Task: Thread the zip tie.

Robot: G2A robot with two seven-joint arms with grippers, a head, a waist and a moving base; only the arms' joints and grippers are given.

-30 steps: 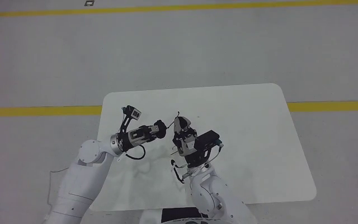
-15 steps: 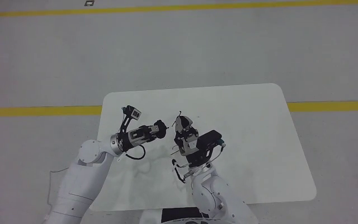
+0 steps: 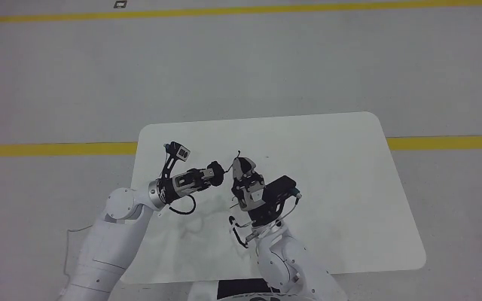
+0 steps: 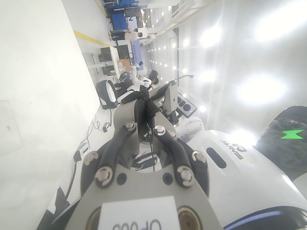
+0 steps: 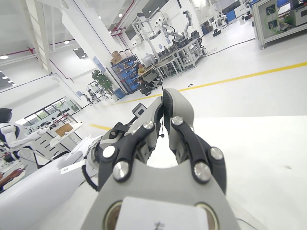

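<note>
Zip tie [image 5: 163,123], the thin black plastic strap kind, is off the white rounded table [image 3: 339,188] entirely. It's held in the air over the table's left half, nearer the far edge than the near edge.

Going left to right: the left gripper [image 4: 144,107] has its black fingers pinched together. A thin black strand runs back between them, which I'd guess is the zip tie's other end, but it's hard to be sure. Just beside it, the right gripper [image 5: 163,98] is clamped on the strap, with a short bit of tip poking past the fingertips.

My take: this thing weighs nothing, but it's slick and springy, so a long free end will wobble. Grab close to the tip, and close to the head too, so neither swivels.
</note>
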